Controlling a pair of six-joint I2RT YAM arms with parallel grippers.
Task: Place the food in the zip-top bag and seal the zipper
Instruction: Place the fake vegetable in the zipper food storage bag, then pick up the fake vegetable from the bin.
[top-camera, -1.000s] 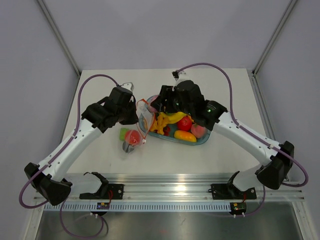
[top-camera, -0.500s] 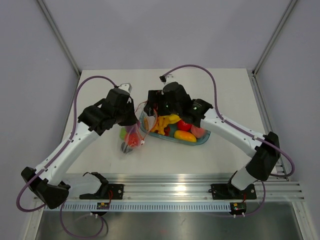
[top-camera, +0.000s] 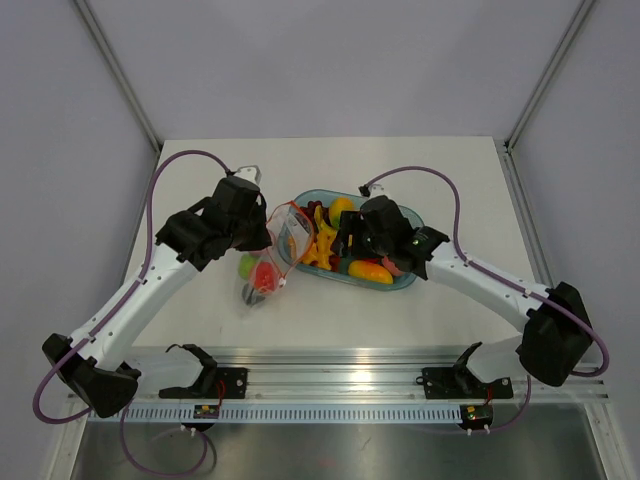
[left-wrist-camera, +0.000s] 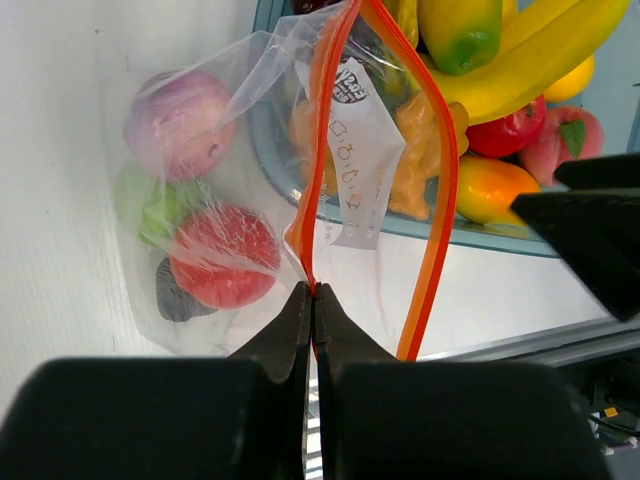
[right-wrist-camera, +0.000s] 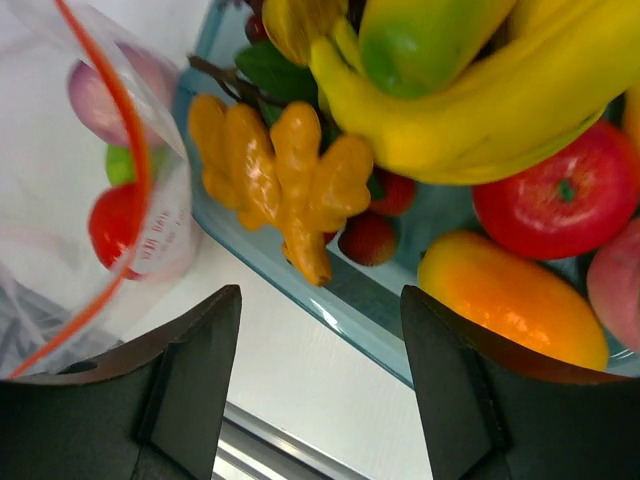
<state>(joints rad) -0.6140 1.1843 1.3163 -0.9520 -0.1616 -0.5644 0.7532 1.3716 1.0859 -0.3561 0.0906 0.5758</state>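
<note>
The clear zip-top bag (top-camera: 268, 262) lies left of the tray, its mouth held up and open, with red, green, pink and dark pieces inside (left-wrist-camera: 222, 256). My left gripper (left-wrist-camera: 313, 300) is shut on the bag's orange-red zipper strip (left-wrist-camera: 322, 150). My right gripper (right-wrist-camera: 320, 330) is open and empty, over the tray's near rim, close to an orange knobbly piece (right-wrist-camera: 285, 180). The tray holds more food: bananas (right-wrist-camera: 470, 110), a red apple (right-wrist-camera: 555, 195), an orange mango (right-wrist-camera: 510, 295) and a small strawberry (right-wrist-camera: 368, 238). The bag also shows at the left of the right wrist view (right-wrist-camera: 120, 180).
The blue-tinted clear oval tray (top-camera: 408, 282) stands right of the bag at the table's middle. An aluminium rail (top-camera: 340, 372) runs along the near table edge. Grey walls stand on the left, right and back.
My right gripper has drawn back from the bag's mouth toward the right, over the tray, and is empty. My left gripper keeps its hold on the zipper strip; the bag has shifted a little.
</note>
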